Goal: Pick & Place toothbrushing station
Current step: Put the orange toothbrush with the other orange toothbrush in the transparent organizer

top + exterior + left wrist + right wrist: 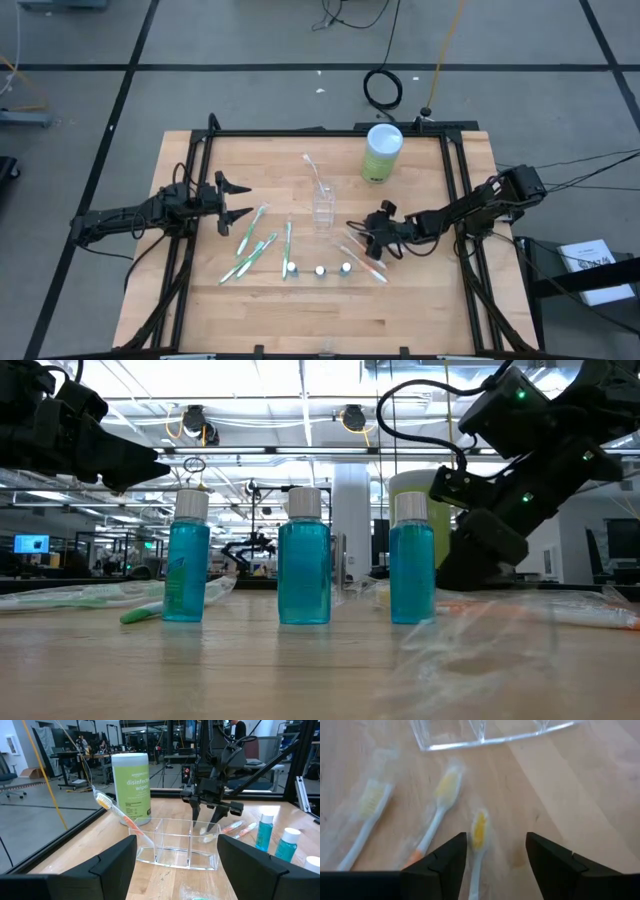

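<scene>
While one orange-white toothbrush (117, 812) is lodged in the clear plastic organiser (323, 209), the rest lie on the wooden worktop (420, 300). Right claw (372, 240) is down, open, at three orange ones (445, 795); left claw (238, 201) waits open.

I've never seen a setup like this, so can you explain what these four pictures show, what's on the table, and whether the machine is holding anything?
It is a robot with two dark arms at a wooden table. One camera looks straight down, one sits at table height, and one rides on each wrist. On the table lie green toothbrushes, orange toothbrushes, three small blue bottles, a clear organizer with one orange toothbrush leaning in it, and a wipes canister. The left gripper hovers open beside the green brushes. The right gripper is down at the orange brushes, jaws open. Neither holds anything.
</scene>
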{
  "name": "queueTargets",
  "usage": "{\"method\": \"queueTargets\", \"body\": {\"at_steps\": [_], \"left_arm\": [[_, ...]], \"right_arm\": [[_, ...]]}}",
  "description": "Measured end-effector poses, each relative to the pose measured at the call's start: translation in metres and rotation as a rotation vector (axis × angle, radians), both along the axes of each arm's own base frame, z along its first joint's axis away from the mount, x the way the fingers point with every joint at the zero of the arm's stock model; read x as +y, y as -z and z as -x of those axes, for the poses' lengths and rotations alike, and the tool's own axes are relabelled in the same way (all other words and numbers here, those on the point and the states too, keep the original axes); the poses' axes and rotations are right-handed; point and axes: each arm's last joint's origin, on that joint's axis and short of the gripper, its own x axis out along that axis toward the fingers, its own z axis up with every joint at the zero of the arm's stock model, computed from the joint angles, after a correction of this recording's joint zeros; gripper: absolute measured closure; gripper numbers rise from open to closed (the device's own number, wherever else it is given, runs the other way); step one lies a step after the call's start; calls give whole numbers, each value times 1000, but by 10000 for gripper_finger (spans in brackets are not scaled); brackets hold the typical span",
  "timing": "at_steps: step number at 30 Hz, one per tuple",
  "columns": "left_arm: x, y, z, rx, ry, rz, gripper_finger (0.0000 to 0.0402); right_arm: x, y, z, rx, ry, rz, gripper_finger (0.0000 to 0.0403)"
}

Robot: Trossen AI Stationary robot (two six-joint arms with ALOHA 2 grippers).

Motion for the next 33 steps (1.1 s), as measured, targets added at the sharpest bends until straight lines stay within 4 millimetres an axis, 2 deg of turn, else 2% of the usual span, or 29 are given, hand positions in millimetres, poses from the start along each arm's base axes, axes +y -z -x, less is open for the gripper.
{"method": "queueTargets", "body": {"at_steps": [15,23,33], "left_arm": [[0,0,0,0,0,0,117],[0,0,0,0,0,0,117],[0,0,0,0,1,0,117]], "right_arm": [[-1,-2,-1,-28,37,0,206],[0,12,-7,-20,23,19,206],[-2,13,-7,-8,26,24,207]]}}
